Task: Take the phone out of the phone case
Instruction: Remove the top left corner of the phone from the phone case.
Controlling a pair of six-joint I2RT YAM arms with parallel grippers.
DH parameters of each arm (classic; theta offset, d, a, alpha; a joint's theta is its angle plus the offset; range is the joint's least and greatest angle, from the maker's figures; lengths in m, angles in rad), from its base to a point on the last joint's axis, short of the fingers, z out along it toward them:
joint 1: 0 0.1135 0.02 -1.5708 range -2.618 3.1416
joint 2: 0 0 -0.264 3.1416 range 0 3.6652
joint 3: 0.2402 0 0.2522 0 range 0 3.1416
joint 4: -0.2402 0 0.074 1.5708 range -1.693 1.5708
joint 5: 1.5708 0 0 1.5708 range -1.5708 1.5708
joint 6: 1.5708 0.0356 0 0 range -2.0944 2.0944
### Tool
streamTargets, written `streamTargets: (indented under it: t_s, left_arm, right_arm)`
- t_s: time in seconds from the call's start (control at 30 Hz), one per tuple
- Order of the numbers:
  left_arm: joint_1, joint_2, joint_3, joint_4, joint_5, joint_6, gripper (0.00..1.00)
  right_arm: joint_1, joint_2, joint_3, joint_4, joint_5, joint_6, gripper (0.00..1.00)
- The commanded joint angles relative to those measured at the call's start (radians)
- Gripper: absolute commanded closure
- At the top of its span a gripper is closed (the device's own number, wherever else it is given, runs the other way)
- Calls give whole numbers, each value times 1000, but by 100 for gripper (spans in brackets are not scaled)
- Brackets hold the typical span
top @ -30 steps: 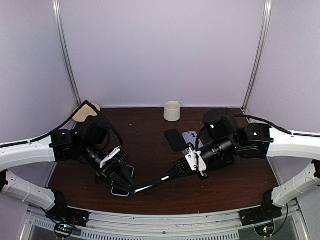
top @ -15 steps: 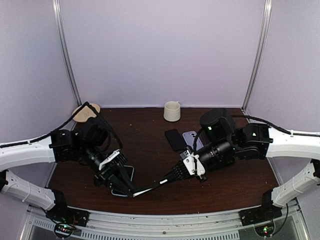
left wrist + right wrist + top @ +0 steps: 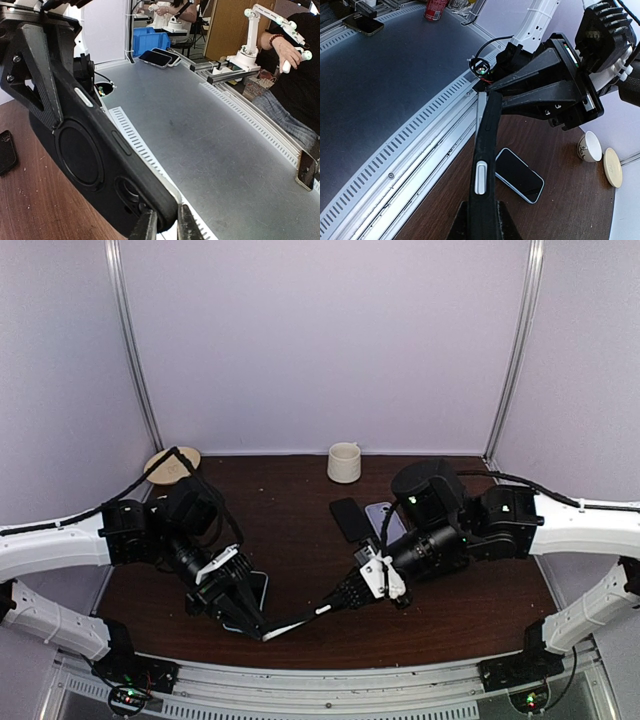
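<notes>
We hold the phone case (image 3: 297, 621) off the table (image 3: 290, 530) between both grippers, near the front edge. Its long axis runs almost left to right, with the left end nearer the front rail and the right end a little farther back, and its thin edge faces up. Our left gripper (image 3: 256, 626) pinches one short end, and our right gripper (image 3: 338, 600) is clamped on the other. Both forearms angle inward toward each other. We cannot tell whether a phone sits inside. Another phone (image 3: 519, 175) lies flat on the table near the left gripper.
</notes>
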Motion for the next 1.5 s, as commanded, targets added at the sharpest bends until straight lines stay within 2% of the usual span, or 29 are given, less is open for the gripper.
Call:
streamTargets:
  t_s: [0.0, 0.3, 0.47, 1.0, 1.2, 1.3, 1.47]
  left_arm:
    - [28, 20, 41, 72, -96, 3, 96]
    - [38, 23, 46, 56, -125, 17, 96]
    - [59, 26, 62, 47, -194, 10, 100]
    - [121, -1, 59, 153, -325, -81, 100]
    - [122, -11, 60, 181, -441, -101, 99]
    - [122, -24, 58, 190, -491, -100, 91]
    - [122, -67, 41, 219, -546, -95, 72]
  right_arm:
    - [80, 11, 47, -8, -183, -73, 100]
    - [96, 22, 63, -46, -193, -96, 100]
    - [106, 16, 65, -84, -194, -109, 100]
    - [116, -1, 39, -70, -176, -96, 100]
    - [116, -8, 14, -8, -69, -66, 100]
    - [112, -25, -26, 67, 26, -21, 100]
    - [62, -54, -77, 205, 124, 93, 100]
